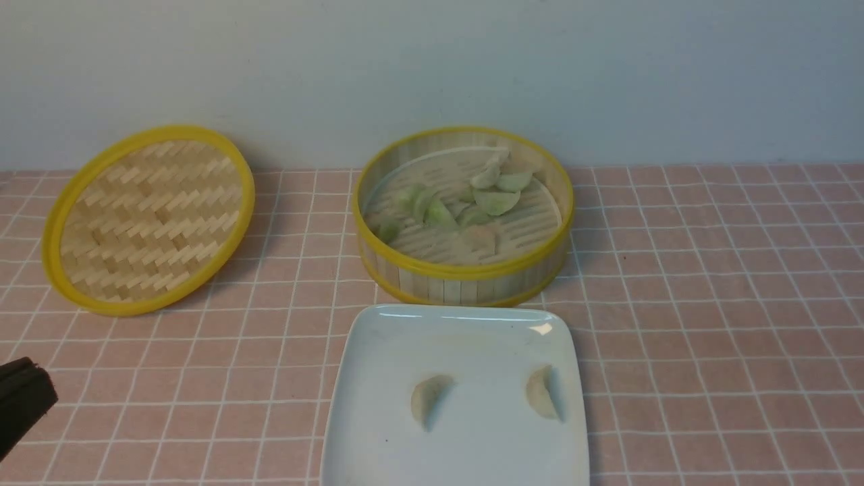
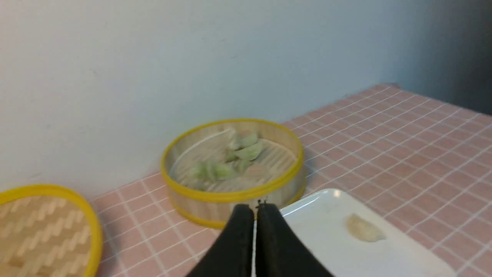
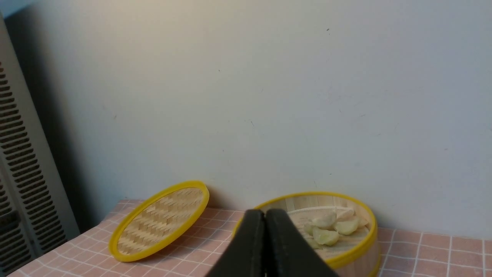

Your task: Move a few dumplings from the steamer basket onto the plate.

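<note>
The steamer basket (image 1: 466,273) stands at the back middle with several pale green and beige dumplings (image 1: 496,200) inside. The white plate (image 1: 378,351) lies in front of it and carries two beige dumplings (image 1: 428,398) (image 1: 542,391). My left gripper (image 2: 255,209) is shut and empty, raised at the front left, short of the plate (image 2: 403,257) and basket (image 2: 200,211); only a black part of it (image 1: 23,401) shows in the front view. My right gripper (image 3: 265,215) is shut and empty, held back from the basket (image 3: 357,254); it is out of the front view.
The flat woven yellow-rimmed lid (image 1: 148,219) leans against the wall at the back left. A pink checked cloth (image 1: 729,324) covers the table. A grey ribbed panel (image 3: 19,173) stands beyond the table's left end.
</note>
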Tool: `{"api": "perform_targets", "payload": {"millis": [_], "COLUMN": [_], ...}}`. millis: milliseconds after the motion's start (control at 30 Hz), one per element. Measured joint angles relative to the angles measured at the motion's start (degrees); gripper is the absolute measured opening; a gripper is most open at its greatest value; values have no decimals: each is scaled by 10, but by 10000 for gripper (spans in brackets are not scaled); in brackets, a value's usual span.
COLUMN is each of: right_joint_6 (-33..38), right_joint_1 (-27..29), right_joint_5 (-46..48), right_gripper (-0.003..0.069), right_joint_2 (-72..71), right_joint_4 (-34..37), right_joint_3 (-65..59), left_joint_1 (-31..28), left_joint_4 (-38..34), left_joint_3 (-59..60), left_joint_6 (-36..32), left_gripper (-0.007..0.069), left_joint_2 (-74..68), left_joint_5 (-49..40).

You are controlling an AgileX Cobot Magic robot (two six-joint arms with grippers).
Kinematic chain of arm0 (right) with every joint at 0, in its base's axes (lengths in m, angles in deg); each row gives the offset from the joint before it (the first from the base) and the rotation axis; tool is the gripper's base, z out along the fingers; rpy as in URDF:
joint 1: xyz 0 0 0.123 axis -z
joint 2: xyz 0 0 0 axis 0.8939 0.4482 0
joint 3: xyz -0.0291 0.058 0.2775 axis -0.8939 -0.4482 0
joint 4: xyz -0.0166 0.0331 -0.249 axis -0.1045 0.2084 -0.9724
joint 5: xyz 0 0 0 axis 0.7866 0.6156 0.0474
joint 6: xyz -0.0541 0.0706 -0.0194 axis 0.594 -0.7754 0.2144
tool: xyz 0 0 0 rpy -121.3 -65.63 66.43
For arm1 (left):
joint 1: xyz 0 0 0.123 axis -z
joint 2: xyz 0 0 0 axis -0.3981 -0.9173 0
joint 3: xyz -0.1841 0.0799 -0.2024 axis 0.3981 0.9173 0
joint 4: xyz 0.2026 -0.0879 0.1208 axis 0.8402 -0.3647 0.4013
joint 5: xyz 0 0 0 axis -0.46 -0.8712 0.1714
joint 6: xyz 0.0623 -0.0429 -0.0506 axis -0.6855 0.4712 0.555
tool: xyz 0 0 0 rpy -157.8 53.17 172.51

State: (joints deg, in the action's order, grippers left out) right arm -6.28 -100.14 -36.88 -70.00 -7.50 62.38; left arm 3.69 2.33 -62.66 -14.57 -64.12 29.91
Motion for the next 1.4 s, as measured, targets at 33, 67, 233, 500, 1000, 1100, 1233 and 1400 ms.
{"api": "perform_targets", "payload": {"millis": [33, 67, 233, 500, 1000, 1100, 1233, 1400], "right_joint_6": [0, 0, 0, 0, 0, 0, 0, 0], "right_joint_1": [0, 0, 0, 0, 0, 0, 0, 0], "right_joint_5": [0, 0, 0, 1, 1, 1, 1, 1], "right_gripper": [-14, -14, -14, -14, -14, -14, -14, -14], "right_joint_2": [0, 0, 0, 0, 0, 0, 0, 0], "right_joint_4": [0, 0, 0, 0, 0, 0, 0, 0], "right_joint_3": [0, 0, 0, 0, 0, 0, 0, 0], "left_joint_1": [-16, -32, -145, -226, -226, -226, -226, -226], "left_joint_4": [12, 18, 30, 33, 34, 34, 34, 34], "left_joint_3": [18, 30, 151, 283, 298, 298, 298, 298], "left_joint_6": [7, 15, 41, 42, 42, 42, 42, 42], "left_gripper": [-6, -6, -6, -6, -6, -6, -6, -6], "left_joint_2": [11, 19, 102, 117, 117, 117, 117, 117], "left_joint_5": [5, 9, 47, 66, 64, 64, 64, 64]}}
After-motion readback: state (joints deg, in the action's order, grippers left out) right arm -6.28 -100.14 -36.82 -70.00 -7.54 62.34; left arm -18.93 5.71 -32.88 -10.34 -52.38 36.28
